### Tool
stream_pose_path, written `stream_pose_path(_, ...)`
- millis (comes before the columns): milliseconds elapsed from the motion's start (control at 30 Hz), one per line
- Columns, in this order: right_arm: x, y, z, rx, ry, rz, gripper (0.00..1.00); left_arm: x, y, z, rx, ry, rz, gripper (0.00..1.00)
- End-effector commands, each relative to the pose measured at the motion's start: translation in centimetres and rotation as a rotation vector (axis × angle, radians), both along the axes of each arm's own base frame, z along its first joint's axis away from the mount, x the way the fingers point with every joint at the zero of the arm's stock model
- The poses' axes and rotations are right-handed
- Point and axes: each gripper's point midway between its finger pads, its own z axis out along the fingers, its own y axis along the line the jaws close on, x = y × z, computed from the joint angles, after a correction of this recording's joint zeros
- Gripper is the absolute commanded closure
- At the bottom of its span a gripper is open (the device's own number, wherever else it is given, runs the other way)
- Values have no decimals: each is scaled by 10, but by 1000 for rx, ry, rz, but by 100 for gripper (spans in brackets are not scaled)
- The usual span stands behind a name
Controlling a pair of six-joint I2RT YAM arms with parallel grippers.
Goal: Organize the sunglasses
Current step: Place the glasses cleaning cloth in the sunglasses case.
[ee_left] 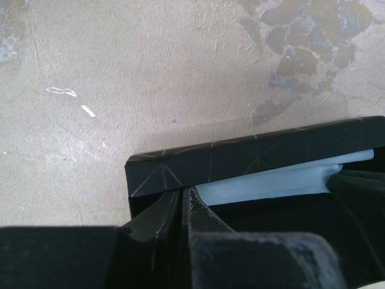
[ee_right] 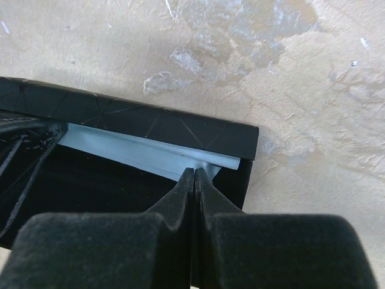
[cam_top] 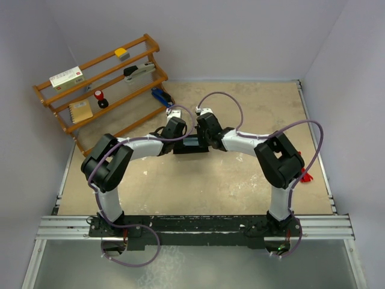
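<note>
A slatted wooden rack (cam_top: 96, 62) blocks the worktop's (cam_top: 258, 108) far left corner. The long black rectangular case (cam_top: 191, 146) sits mid-worktop, with small red folded sunglasses (cam_top: 307, 176) at the right edge. The far right corner and the near-edge strip lie open.

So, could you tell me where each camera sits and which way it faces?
Top external: above and behind the bases, facing down; both arms show, left gripper and right gripper meeting at the black case, red sunglasses far right.
Left wrist: on that arm, facing down at the case's left end; its shut fingers show.
Right wrist: on that arm, facing down at the case's right end; its shut fingers show.
Shared: both wrist views show the case and pale blue cloth.
</note>
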Motion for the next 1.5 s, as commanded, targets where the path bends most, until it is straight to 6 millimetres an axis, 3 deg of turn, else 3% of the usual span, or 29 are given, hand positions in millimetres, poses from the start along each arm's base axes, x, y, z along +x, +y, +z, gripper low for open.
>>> stream_pose_path(0, 4, 12, 5, 31, -2, 14, 100, 13, -2, 20, -25, -53, 13, 100)
stream_pose_path(233, 6, 5, 1, -6, -3, -6, 100, 14, -2, 21, -25, -56, 12, 100)
stream_pose_path(567, 16, -15, 15, -103, -56, -58, 100, 14, 1, 26, -12, -64, 14, 100)
stream_pose_path(1067, 5, 12, 5, 9, -2, 26, 100, 12, 0, 25, -17, -60, 12, 100)
stream_pose_path(1300, 3, 7, -7, -25, 24, 11, 100, 11, 1, 24, -16, -57, 12, 100)
stream_pose_path(1467, 5, -9, -8, -112, 32, -41, 100, 11, 1, 24, -17, -56, 11, 100)
